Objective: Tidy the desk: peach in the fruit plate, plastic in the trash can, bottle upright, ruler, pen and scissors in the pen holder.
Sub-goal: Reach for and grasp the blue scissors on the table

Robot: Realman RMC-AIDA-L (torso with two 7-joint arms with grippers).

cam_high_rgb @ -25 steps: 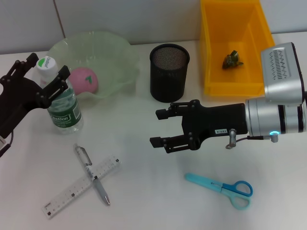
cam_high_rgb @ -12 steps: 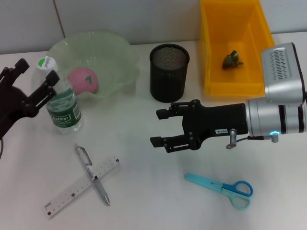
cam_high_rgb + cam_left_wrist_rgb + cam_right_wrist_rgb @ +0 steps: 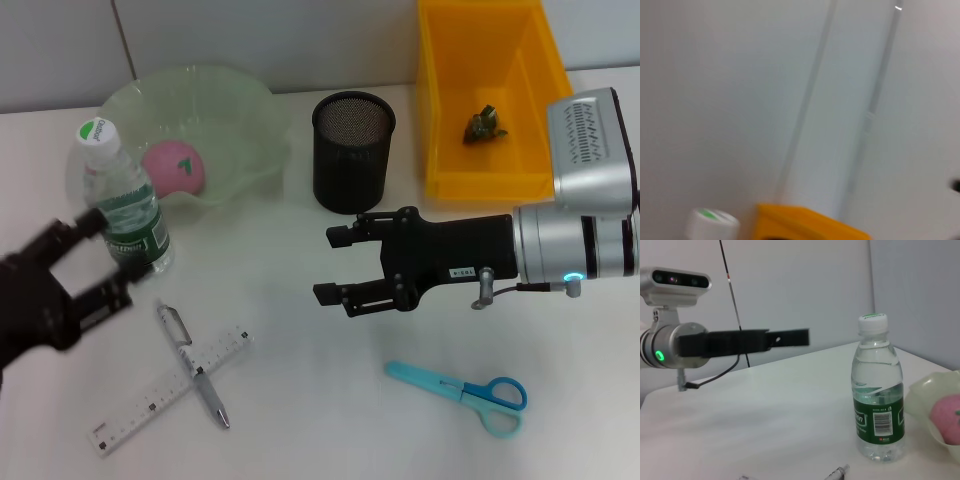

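The water bottle (image 3: pixel 122 200) stood upright; the left gripper (image 3: pixel 88 262), spread and empty, was judged due for the pen (image 3: pixel 192 364).

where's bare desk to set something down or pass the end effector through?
Bare: between ruler and scissors along the near edge, and between water bottle and pen holder, ahead of the open right end effector. Crowded: the left side, where the open left end effector sits beside the bottle, fruit plate behind, pen crossing the ruler in front.
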